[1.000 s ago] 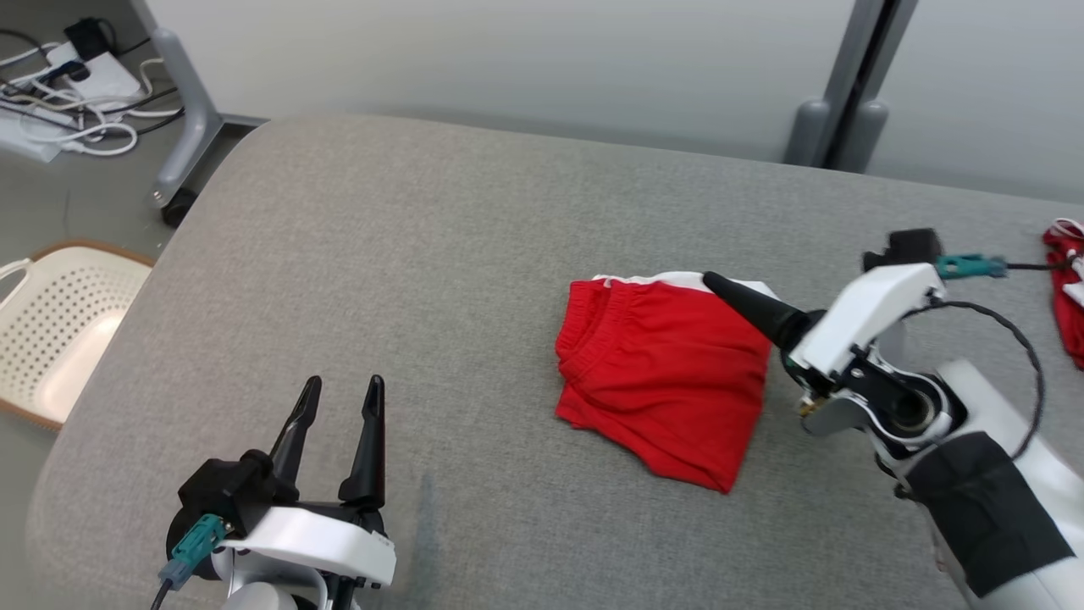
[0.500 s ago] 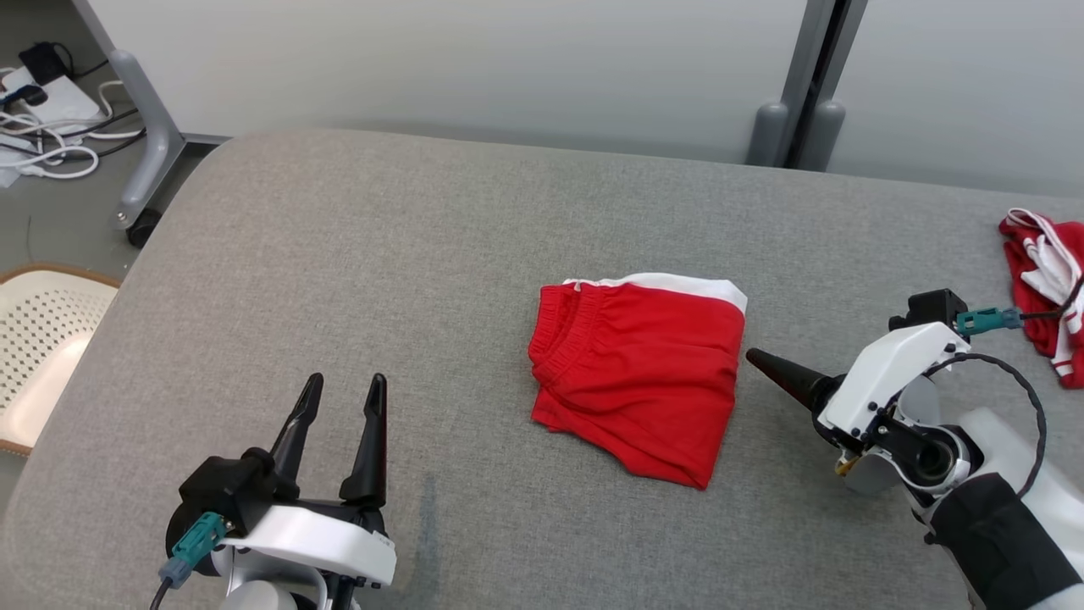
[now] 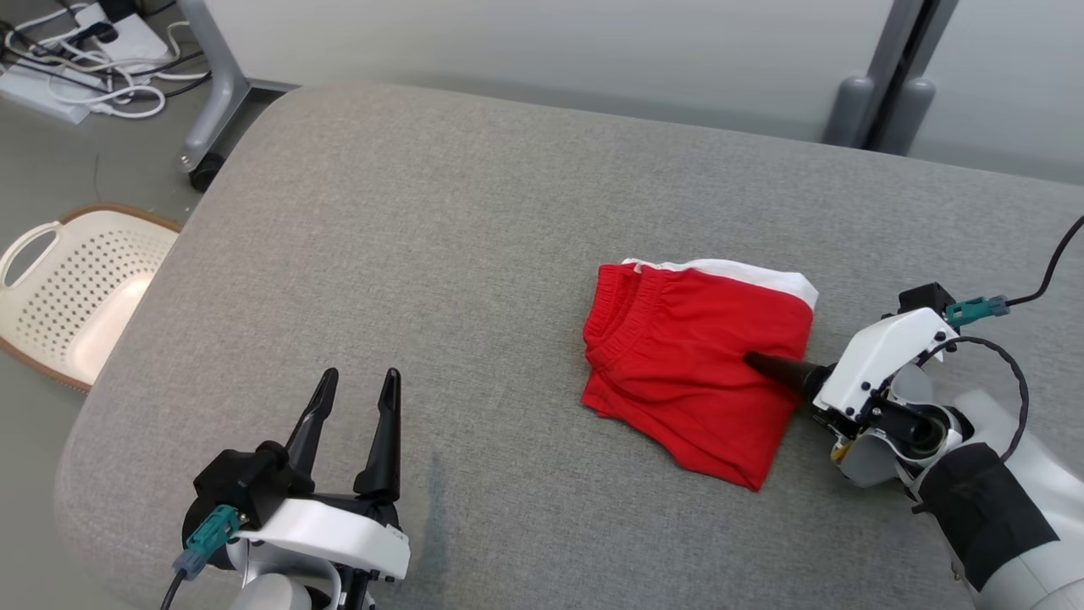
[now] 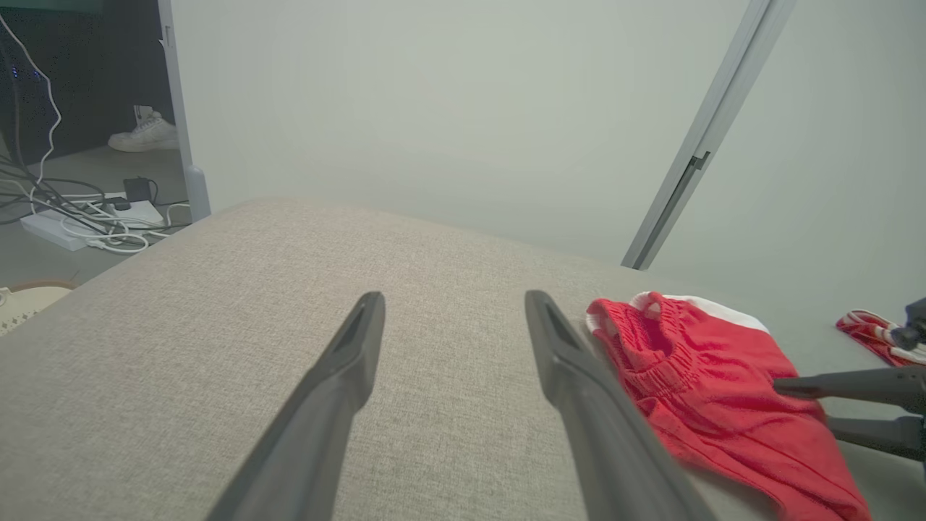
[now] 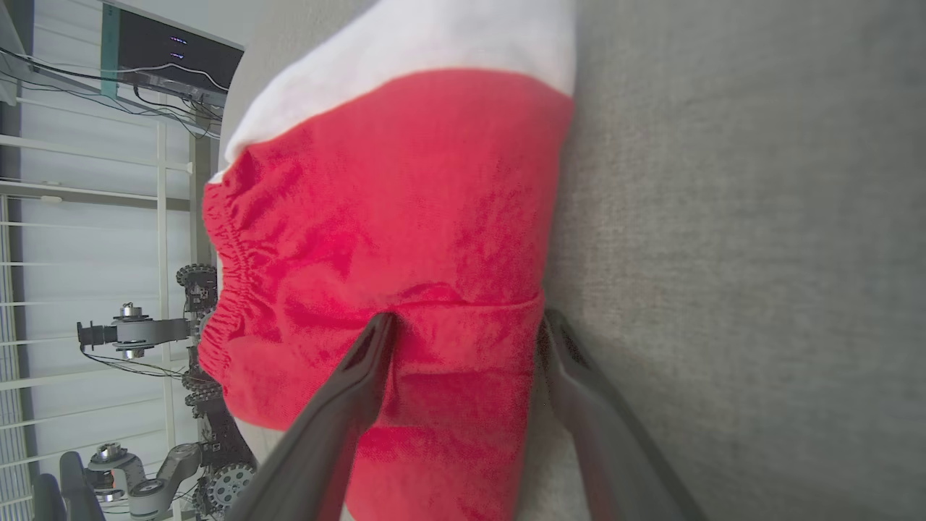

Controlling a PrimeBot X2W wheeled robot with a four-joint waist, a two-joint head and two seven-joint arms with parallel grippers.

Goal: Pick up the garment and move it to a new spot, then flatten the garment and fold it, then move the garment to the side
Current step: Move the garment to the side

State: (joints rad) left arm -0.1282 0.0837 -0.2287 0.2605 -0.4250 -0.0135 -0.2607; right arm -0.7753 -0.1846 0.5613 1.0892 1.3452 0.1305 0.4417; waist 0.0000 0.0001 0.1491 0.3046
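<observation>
1. Surface: grey table (image 3: 406,237) with rounded corners. The garment (image 3: 677,373) lies right of centre, clear of every edge, with wide bare room to its left and on its far side.
2. Surroundings: past the left edge a basket (image 3: 76,288) stands on the floor, with cables (image 3: 93,51) farther back. A wall (image 3: 508,42) runs along the far edge.
3. Right gripper (image 3: 752,362): fingers spread wide, reaching in over the garment's right edge. In the right wrist view one finger lies on the red cloth and the other sits right at the edge. Nothing is clamped, and whether the lower finger is under the cloth cannot be told.
4. Left gripper (image 3: 362,377): fingers wide apart, holding nothing, over bare table near the front and well apart from the garment.
5. Garment: folded flat and nearly square, so no clear long axis. The elastic waistband faces left, a white band lies along the far edge, and one corner points near-right.
6. Second red cloth (image 4: 868,336): farther right, apart from the garment.
</observation>
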